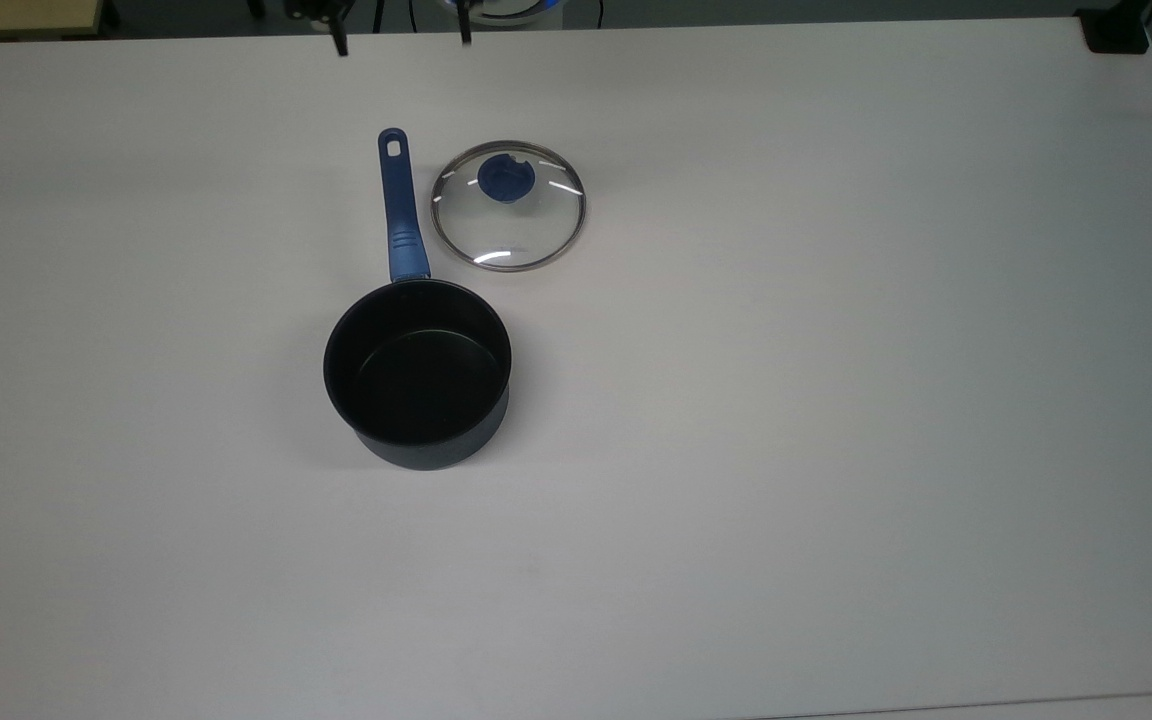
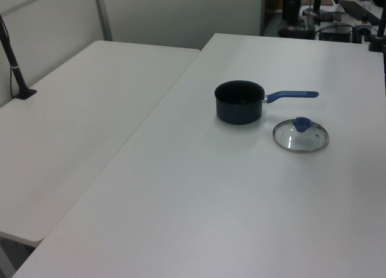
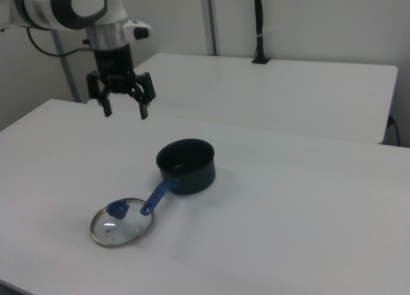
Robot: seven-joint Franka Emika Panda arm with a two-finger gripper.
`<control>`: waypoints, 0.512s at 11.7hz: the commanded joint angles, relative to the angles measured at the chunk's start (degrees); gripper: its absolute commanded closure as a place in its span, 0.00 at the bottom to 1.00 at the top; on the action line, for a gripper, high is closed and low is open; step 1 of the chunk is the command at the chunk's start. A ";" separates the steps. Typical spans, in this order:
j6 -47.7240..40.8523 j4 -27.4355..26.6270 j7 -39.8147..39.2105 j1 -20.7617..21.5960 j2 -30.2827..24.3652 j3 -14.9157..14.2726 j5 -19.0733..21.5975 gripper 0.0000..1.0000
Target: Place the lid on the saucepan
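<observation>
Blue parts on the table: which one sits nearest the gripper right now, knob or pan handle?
The saucepan handle's holed end, top view; the lid knob lies farther from the open gripper.

Top view looks steeply down on the table [image 1: 836,450]; left and right views watch, seemingly from opposite sides; all share the saucepan [image 1: 418,372] and lid [image 1: 509,205]

I work in a robotics lab or test room, not a kitchen. My white worktop [image 1: 836,400] is a plain folding-style table pushed against a second white table [image 2: 78,121]. Bare pale walls [image 3: 320,20] with metal posts [image 3: 209,20] surround it, a black clamped pole [image 3: 259,26] stands on the neighbouring table, and cabled equipment [image 2: 338,31] sits at the far edge.
</observation>
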 commanded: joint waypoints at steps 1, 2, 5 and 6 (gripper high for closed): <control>-4.99 -7.76 -9.35 1.26 -3.68 0.11 -1.24 0.00; -3.51 -12.15 -7.87 1.26 -4.74 2.03 -1.42 0.00; 7.63 -22.98 5.46 1.44 -5.02 6.34 -1.25 0.00; 13.76 -26.75 12.03 1.44 -4.93 7.75 -0.98 0.00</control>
